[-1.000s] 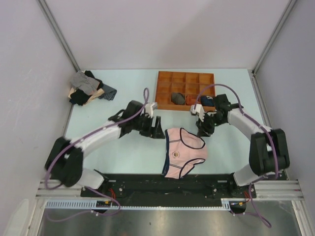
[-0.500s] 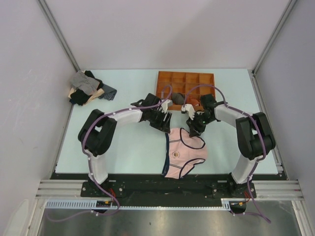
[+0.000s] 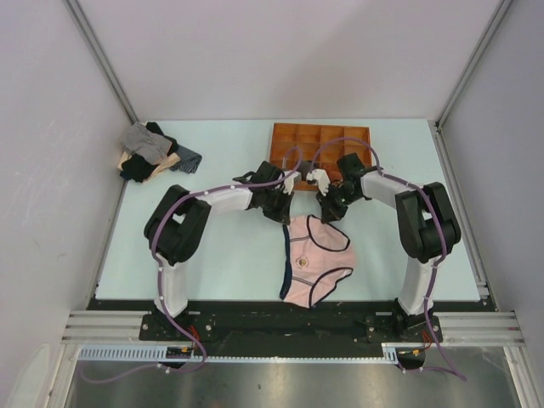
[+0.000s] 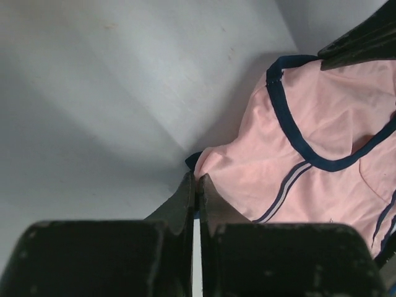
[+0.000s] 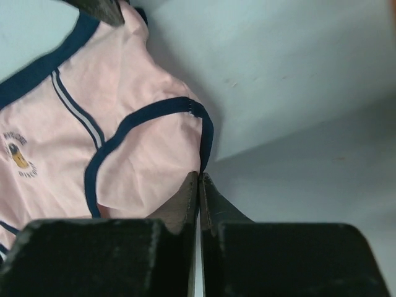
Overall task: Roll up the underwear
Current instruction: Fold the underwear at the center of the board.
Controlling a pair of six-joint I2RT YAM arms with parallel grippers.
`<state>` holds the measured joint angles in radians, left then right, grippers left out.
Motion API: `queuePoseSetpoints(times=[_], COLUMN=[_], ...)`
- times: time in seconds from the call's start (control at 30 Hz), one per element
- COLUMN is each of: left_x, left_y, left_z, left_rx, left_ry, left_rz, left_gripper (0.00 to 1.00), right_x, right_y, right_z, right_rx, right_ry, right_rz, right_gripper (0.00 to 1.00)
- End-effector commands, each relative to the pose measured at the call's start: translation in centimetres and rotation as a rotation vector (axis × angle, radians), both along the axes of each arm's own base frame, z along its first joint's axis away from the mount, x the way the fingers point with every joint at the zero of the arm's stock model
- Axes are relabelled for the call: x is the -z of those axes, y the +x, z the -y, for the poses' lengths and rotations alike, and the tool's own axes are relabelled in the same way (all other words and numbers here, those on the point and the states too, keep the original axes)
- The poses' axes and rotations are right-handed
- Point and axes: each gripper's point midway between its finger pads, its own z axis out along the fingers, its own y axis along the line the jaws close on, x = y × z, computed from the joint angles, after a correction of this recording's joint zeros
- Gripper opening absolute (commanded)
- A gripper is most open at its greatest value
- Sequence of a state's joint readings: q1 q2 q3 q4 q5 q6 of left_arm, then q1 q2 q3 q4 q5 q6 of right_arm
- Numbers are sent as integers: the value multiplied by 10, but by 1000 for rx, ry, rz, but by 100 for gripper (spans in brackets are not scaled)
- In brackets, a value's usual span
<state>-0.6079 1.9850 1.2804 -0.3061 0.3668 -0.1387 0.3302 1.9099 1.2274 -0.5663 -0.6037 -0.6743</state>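
The pink underwear lies spread on the tabletop, about midway between the two arms and just on the near side of the orange compartment tray. Both arms reach in to its far edge. The left gripper is clenched, its tips meeting on the far left corner of the fabric. The right gripper is likewise pinched tight on the navy edging at the far right corner.

To my eye this is the grasp that opens the roll: both far corners are caught, and nothing is folded or rolled yet.

The next move, I'd say, needs both arms to lift those corners slightly and carry them together toward the tray, pulling the cloth along. They must keep level with one another so the cloth slides evenly and does not skew or slip from a pinch.
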Motion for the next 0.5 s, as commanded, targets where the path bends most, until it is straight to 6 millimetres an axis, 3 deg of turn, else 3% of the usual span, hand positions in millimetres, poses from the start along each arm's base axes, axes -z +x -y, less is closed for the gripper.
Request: queuePoseSetpoints(times=[0.0,0.13,0.47], left_x=[-41,-68,-106], left_y=[46,63,85], left_z=[-1,-1,-10], left_rx=[-110,-127,-88], left_ry=[-67,-91,-55], left_rz=[158,247,457], left_gripper=[1,1,2], right_x=[-37,-66,-98], right_y=[47,72,77], right_z=[-19,-24,-26], right_rx=[59,86,29], right_ry=[67,114,194], right_rz=[137,238,314], right_gripper=[0,0,0])
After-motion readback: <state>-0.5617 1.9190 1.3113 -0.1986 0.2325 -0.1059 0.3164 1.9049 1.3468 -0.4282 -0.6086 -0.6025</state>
